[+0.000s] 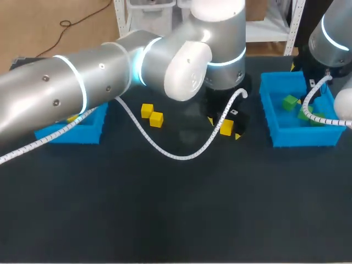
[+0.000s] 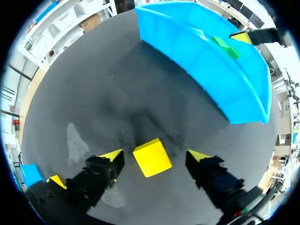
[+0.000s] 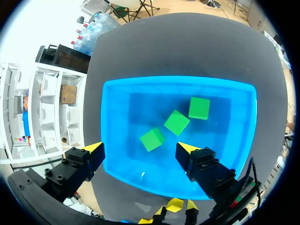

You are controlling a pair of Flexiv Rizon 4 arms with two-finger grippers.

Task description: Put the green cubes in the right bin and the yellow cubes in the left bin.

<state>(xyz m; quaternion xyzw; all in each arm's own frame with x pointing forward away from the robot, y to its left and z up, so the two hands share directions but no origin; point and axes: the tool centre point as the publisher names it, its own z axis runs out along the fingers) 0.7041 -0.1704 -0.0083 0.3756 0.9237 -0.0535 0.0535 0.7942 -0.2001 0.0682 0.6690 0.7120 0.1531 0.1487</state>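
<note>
A yellow cube lies on the dark table between the fingers of my left gripper, which is open with a gap on each side of the cube. In the head view this gripper stands low at the table's middle, around the cube. Two more yellow cubes lie side by side left of the middle. My right gripper hangs open above the right bin. Three green cubes lie in that bin.
The blue left bin sits at the table's left, mostly hidden under my left arm, with something yellow showing inside. A white coiled cable droops from the left arm over the table. The right bin stands just right of the left gripper.
</note>
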